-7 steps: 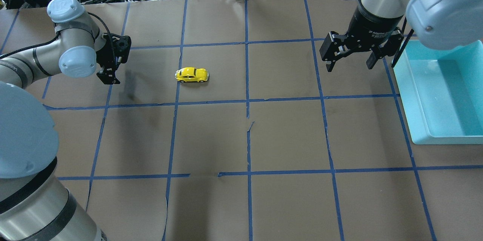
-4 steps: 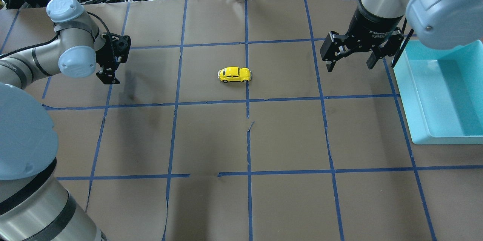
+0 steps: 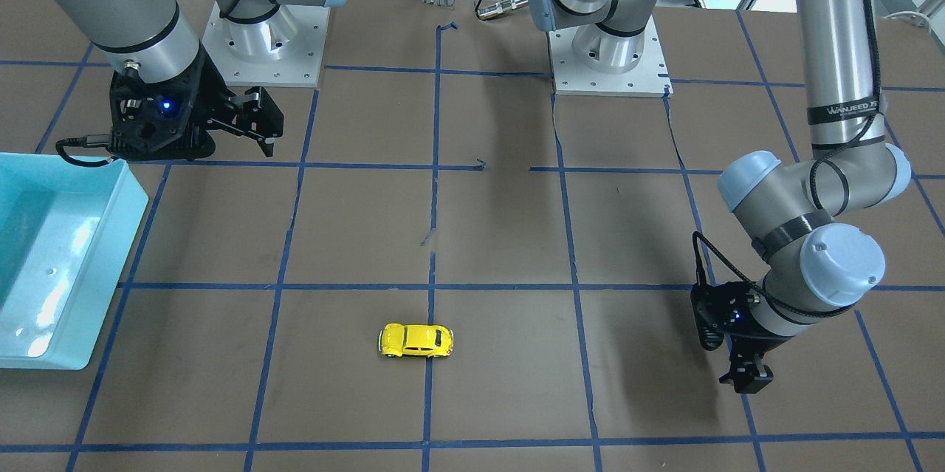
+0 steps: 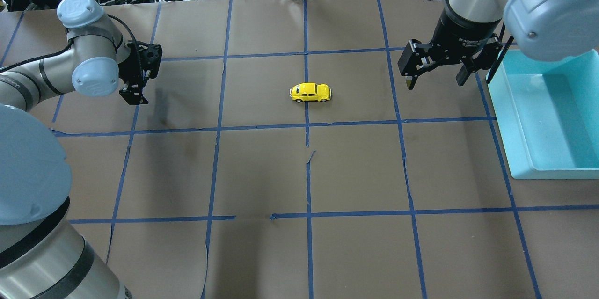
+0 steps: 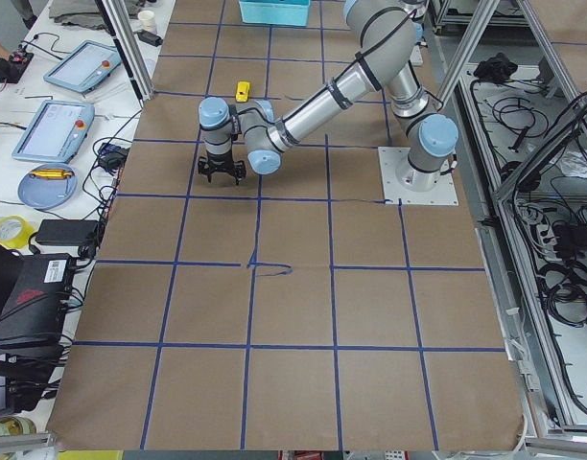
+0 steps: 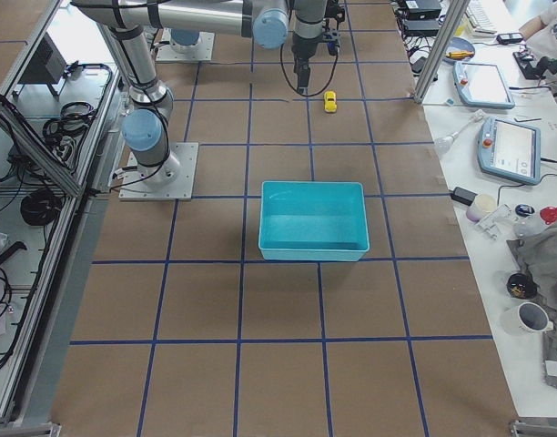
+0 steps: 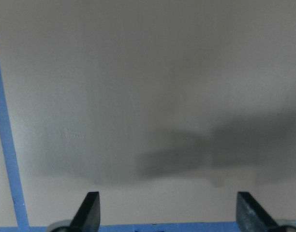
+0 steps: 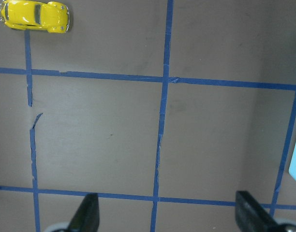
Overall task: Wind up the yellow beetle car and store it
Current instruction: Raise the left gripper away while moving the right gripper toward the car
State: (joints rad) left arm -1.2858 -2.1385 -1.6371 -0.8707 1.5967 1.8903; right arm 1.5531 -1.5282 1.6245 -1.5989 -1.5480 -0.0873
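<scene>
The yellow beetle car point(image 4: 310, 92) stands on its wheels on the table point(image 4: 262, 172), in the far middle, straddling a blue tape line point(image 4: 307, 158) that runs away from me. It lies crosswise to that line, roughly between my two grippers and well apart from both. My left gripper point(image 7: 170, 215) hangs over bare brown paper off to the car's left with its fingers spread wide and empty. How far above the surface it sits is hard to judge. My right gripper point(image 4: 435, 82) is also spread wide and holds nothing. It hovers to the car's right, just beside the teal bin point(image 4: 519, 158). The car shows in the top left corner of my right wrist view.
</scene>
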